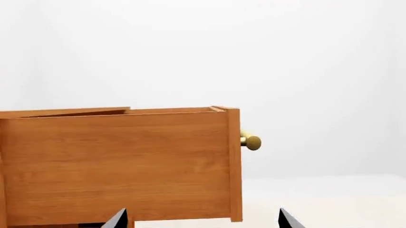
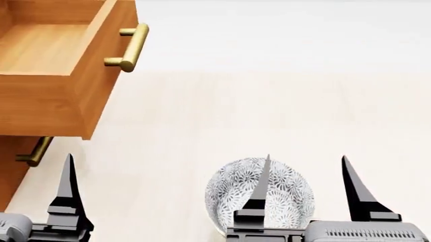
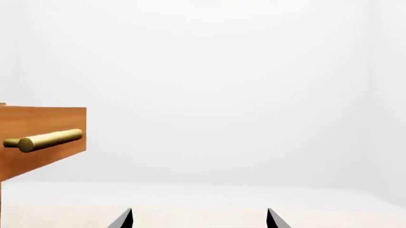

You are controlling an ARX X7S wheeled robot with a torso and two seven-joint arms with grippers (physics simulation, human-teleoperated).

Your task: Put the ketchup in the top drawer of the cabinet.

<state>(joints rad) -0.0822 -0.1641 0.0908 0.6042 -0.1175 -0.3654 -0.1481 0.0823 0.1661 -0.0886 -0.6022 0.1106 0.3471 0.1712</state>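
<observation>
I see the pulled-out light-brown wooden top drawer [image 2: 47, 55], empty, ahead-left of my spread left gripper [image 1: 201, 219]. My released right gripper [image 2: 306, 189] partly hides the grey-white patterned bowl [image 2: 289, 194]. Ketchup unseen.

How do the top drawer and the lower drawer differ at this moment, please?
The top drawer is pulled out, its bare wooden inside showing; the lower drawer sits further back beneath it. The top drawer's handle shows whole, the lower drawer's only partly. Both are light-brown wood with brass bar handles.

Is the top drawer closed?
No, the head view shows the top drawer pulled out, its bare wooden floor open from above.
</observation>
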